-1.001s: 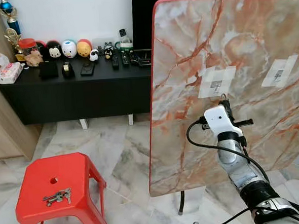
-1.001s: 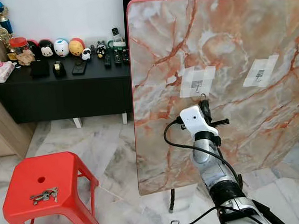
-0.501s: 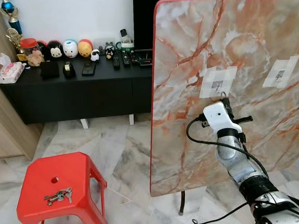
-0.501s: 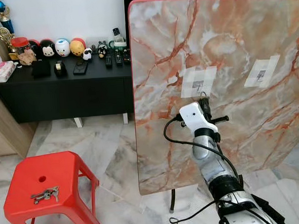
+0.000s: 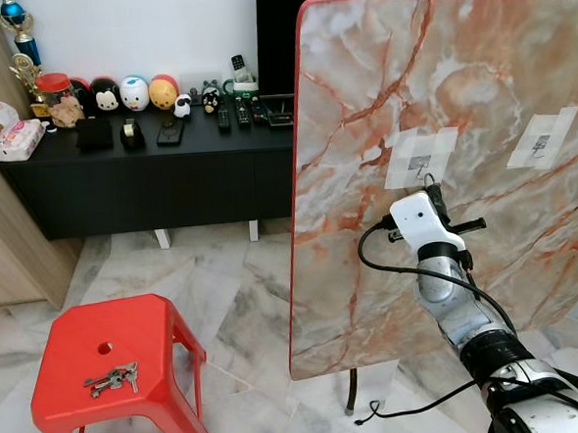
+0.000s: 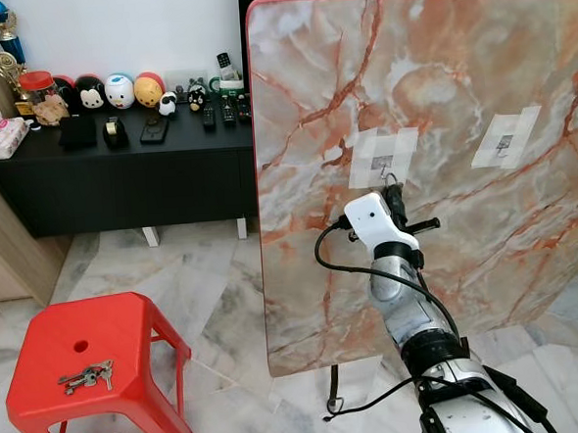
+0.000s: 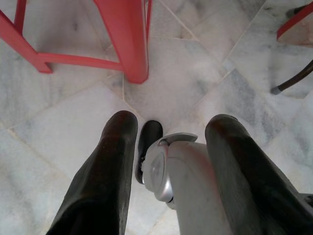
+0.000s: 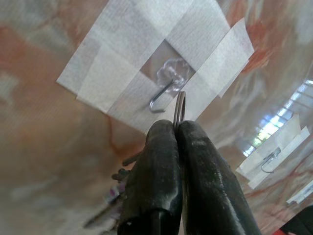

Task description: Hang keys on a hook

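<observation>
My right gripper is shut on a metal key ring, and its keys dangle beside the fingers. The ring's top edge sits right by the curved tip of a clear hook. White tape fixes that hook to the upright marble board. A second taped hook is further right on the board. In the left eye view my right gripper is raised just below the left hook. Another bunch of keys lies on the red stool. My left gripper hangs open above the floor.
The marble board leans on a dark metal leg over the marble floor. A black sideboard with toys and remotes runs along the back wall. A wooden cabinet stands at the left. The stool's red leg is close to my left gripper.
My right arm has risen slightly, bringing the key ring closer to the left hook. The keys on the stool have not moved.
</observation>
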### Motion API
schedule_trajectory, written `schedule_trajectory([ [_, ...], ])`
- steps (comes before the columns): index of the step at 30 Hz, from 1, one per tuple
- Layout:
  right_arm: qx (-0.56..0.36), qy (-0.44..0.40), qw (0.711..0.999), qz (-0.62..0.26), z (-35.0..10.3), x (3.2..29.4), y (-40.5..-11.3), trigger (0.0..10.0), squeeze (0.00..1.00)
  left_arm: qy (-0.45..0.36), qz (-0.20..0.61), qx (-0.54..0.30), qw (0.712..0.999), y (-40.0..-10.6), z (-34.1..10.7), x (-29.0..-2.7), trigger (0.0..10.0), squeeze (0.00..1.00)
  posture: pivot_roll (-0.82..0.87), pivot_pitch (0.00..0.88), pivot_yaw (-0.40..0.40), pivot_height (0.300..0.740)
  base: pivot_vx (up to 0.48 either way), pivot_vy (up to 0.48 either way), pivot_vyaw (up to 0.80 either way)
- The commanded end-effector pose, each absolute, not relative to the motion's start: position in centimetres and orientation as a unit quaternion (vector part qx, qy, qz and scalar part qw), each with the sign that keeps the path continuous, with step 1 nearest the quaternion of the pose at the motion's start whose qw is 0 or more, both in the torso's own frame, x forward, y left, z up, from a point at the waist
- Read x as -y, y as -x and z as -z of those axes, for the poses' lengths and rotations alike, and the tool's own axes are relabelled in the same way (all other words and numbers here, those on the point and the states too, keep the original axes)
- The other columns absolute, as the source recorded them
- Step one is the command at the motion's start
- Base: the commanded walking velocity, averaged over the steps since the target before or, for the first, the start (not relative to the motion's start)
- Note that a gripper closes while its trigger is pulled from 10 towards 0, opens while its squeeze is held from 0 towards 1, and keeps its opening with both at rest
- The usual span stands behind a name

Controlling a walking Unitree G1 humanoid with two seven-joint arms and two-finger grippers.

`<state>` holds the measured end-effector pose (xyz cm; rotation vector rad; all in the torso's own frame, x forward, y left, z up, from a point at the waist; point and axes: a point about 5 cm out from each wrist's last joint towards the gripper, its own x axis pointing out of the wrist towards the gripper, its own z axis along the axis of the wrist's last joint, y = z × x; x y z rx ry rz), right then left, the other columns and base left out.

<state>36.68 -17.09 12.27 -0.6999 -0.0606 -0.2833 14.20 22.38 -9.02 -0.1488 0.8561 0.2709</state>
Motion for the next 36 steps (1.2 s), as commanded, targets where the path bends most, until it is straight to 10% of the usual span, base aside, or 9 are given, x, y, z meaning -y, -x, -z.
schedule_trajectory([
  [1,0.029,0.347,0.927,0.143,-12.8,17.5,-37.0,10.0,0.00,0.072,-0.128,-0.427,0.892,-13.4,9.3,-22.5,10.0,0.00,0.19,0.000,-0.105,0.740,0.000,0.000,0.00],
  [36,0.015,0.400,0.908,0.127,-12.3,17.2,-37.1,10.0,0.00,0.074,-0.130,-0.427,0.892,-12.9,9.3,-23.0,10.0,0.00,0.19,0.000,-0.108,0.740,0.000,0.000,0.00],
])
